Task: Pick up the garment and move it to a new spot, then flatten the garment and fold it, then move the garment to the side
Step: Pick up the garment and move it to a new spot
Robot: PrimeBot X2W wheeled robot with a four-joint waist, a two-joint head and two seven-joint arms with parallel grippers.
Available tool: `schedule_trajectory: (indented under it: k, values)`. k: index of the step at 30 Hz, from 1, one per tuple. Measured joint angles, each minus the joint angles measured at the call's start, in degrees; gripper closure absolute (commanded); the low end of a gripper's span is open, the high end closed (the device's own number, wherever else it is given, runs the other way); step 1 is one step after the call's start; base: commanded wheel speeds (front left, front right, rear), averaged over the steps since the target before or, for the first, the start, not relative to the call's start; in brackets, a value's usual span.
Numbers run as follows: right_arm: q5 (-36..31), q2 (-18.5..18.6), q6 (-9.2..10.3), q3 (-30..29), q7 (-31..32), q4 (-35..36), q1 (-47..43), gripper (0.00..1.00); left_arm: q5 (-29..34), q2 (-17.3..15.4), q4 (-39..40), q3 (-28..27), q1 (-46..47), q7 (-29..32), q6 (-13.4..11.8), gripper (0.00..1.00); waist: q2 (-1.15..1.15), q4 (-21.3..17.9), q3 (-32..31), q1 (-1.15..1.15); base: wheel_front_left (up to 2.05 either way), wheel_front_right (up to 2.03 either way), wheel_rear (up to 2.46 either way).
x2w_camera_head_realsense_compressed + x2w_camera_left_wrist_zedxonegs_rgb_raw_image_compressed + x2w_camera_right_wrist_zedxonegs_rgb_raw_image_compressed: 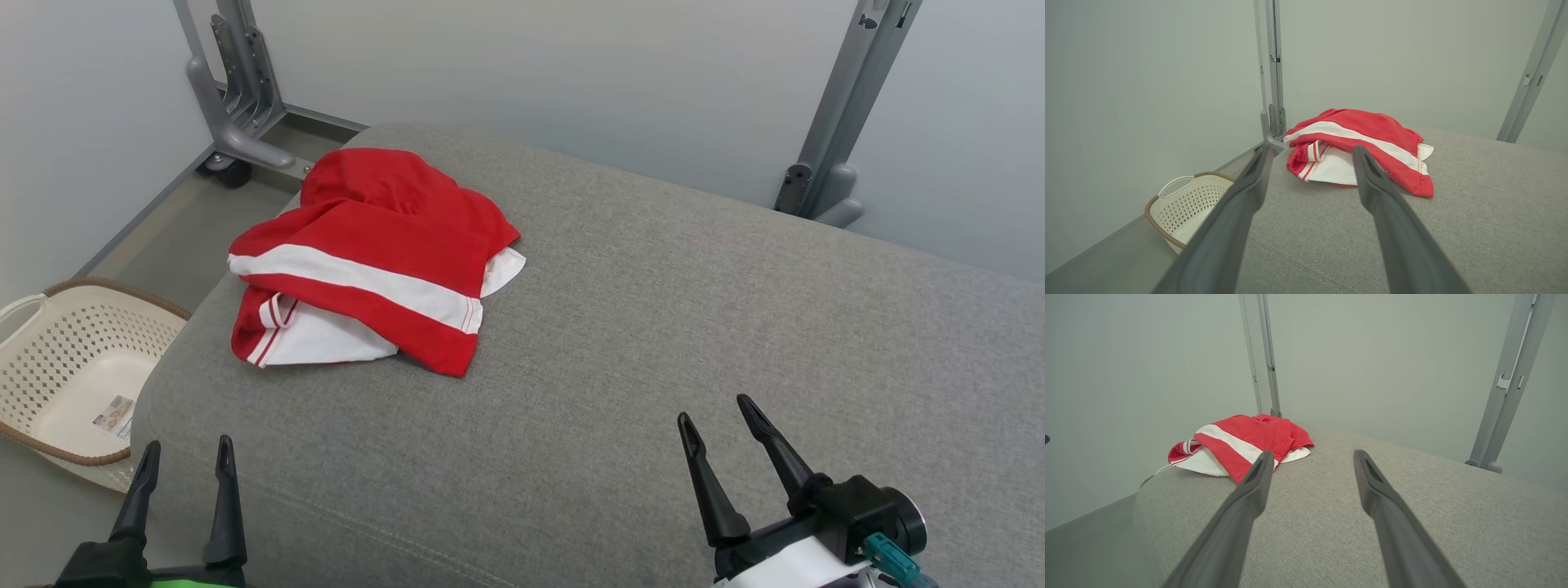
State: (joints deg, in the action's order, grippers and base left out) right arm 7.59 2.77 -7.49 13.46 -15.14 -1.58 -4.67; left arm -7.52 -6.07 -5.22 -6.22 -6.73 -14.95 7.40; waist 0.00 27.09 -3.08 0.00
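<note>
The garment [371, 261] lies crumpled at the upper left of the head view, on the cushion [694, 327]. The left gripper [188, 445] at lower left and the right gripper [714, 410] at lower right are both spread wide, empty and well apart from it. The pickup looks not yet begun. Next comes a reach to pinch an edge, though its layering is hard to read.

**Garment [371, 261] at the far left of a cushioned seat [653, 327]**

The garment lies heaped on the seat near its far left corner. A laundry basket [73, 367] stands on the floor to the seat's left. Behind the seat rise a left metal post [237, 98] and a right metal post [849, 106]. The left gripper [188, 443] and right gripper [714, 409] are at the near edge, well apart from the garment.
</note>
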Motion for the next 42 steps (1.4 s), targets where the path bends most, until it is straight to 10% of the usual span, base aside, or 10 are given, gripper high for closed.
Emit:
schedule_trajectory:
  k: [11, 21, 31, 42]
  values:
    - [-1.5, 0.0, 0.0, 0.2, 0.0, -0.1, 0.7, 0.0, -3.9, -2.7, -2.1, 0.1, 4.0, 0.0, 0.0, 0.0, 0.0, -0.4, 2.2, 0.0, 0.0, 0.0, 0.0]
    - [-7.0, 0.0, 0.0, 0.6, 0.0, -1.0, 5.3, 0.0, -17.4, -13.8, -14.3, 7.2, 21.5, 0.0, 0.0, 0.0, 0.0, -0.9, 9.2, 0.0, 0.0, 0.0, 0.0]
    - [-13.1, -0.1, 0.0, 0.3, 0.0, -0.8, 11.0, 0.0, -38.7, -32.1, -23.1, 29.2, 40.3, 0.3, 0.0, 0.0, 0.0, -2.1, 19.4, 0.0, 0.0, 0.0, 0.0]
    - [-17.5, 0.0, 0.0, -0.5, 0.0, -0.7, 12.7, 0.0, -65.9, -39.5, -21.1, 50.8, 54.0, 11.5, 0.0, 0.0, 0.0, -3.5, 28.9, 0.01, 0.0, 0.0, 0.0]
